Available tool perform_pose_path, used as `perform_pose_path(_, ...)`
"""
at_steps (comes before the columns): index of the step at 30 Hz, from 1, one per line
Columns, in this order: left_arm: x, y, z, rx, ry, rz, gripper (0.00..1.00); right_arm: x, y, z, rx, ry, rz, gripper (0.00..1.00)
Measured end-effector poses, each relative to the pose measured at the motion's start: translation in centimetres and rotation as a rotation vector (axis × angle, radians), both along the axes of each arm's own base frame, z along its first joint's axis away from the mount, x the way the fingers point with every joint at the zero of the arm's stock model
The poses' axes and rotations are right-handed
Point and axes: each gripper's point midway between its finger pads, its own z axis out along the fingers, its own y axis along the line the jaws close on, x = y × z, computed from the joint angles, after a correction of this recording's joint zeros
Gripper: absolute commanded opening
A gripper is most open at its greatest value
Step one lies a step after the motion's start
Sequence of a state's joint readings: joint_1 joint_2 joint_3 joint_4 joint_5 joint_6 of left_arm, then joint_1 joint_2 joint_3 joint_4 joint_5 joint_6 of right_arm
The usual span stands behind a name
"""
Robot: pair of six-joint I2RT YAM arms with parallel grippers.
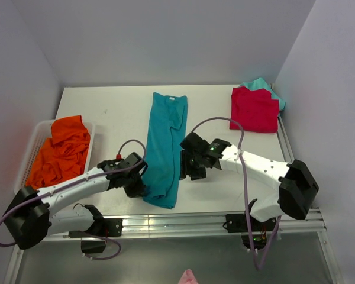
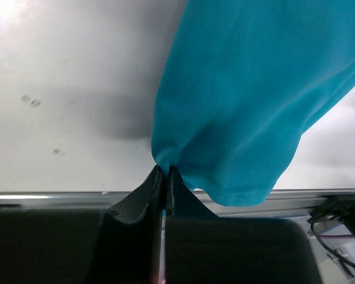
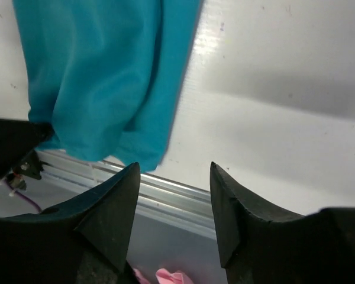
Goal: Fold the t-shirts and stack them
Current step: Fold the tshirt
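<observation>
A white basket (image 1: 38, 127) sits outboard of the left gripper (image 2: 165, 171), well apart from it, and holds only the orange t-shirt (image 1: 62, 151), crumpled and unfolded. It looks like the one tee not yet dealt with.

The left gripper's jaws are pinched tight on a near corner of the teal-blue t-shirt (image 1: 165, 148), with the cloth bunching into a small peak just ahead of the fingertips. The tee lies on the table (image 1: 112, 112) as a long narrow strip between the two grippers. It runs away from them to the white neck label (image 1: 172, 98) at the far end.

The fabric looks light, limp and thin. It will likely sag and drag rather than hold any shape, and it is neither slippery nor fragile. The best holds are probably the two near hem corners, gripped through all layers so the fold does not slide apart.

The right gripper (image 3: 174, 168) stands half open with nothing between its jaws. The strip's right edge lies just beside its left finger.

Far ahead of the right gripper and off to its right, the red t-shirt (image 1: 254, 109) lies folded on the light-teal t-shirt (image 1: 261, 84), forming the stack.
</observation>
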State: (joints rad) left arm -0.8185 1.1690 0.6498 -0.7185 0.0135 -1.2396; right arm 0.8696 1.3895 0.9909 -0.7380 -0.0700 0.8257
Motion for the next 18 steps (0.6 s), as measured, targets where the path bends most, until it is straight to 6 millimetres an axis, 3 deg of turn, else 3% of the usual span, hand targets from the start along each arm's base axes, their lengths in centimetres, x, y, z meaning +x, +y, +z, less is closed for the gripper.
perform_pose_path(4,-1.3,0.5,-0.4,-0.042,0.029,0.058,0.00,0.2,1.4,0.2,0.003,0.004,0.017,0.59)
perform_pose_path(7,-2.0,0.6,-0.8,-0.091,0.045,0.109,0.00,-0.8,2.1,0.0,0.009,0.019,0.034,0.57)
perform_pose_path(13,-2.6,0.7,-1.6,-0.142,0.068,0.184,0.00,-4.7,2.9,-2.1,0.011,0.095,0.063,0.54)
perform_pose_path(18,-2.6,0.5,-3.0,-0.101,0.108,0.208,0.00,-8.3,2.1,-4.7,0.001,0.163,0.061,0.49)
